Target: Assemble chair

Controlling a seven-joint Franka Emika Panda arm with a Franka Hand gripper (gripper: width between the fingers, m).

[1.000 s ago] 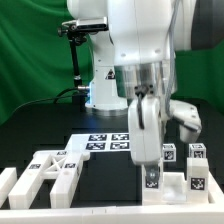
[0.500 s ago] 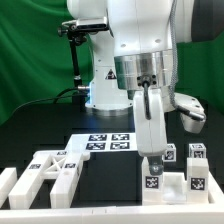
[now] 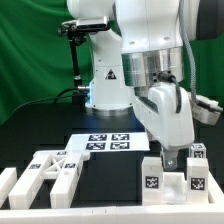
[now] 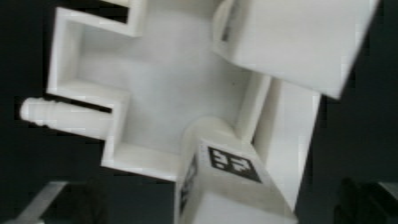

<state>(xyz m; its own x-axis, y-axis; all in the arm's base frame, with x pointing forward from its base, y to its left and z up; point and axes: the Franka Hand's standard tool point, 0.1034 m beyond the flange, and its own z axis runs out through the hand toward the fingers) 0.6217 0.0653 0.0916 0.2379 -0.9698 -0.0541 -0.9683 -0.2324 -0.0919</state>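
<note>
The chair parts are white tagged blocks at the front of the table. A small tagged cube (image 3: 152,178) stands just to the exterior view's left of my gripper (image 3: 169,160), which hangs low over the right-hand group of blocks (image 3: 197,178). The wrist view shows a notched white slab (image 4: 151,90) with a short peg (image 4: 50,110), and a tagged block (image 4: 224,170) rising between my fingers. The dark fingers (image 4: 43,206) stand wide apart at the picture's edges, touching nothing. The fingertips are partly hidden in the exterior view.
The marker board (image 3: 105,142) lies in the middle of the black table. More white chair parts, notched blocks and slabs (image 3: 52,170), lie at the exterior view's front left. A green curtain and a black stand are behind the arm.
My gripper has moved to the exterior view's right and risen slightly, away from above the small tagged cube, which stays in place. The arm's wrist has swung right with it.
</note>
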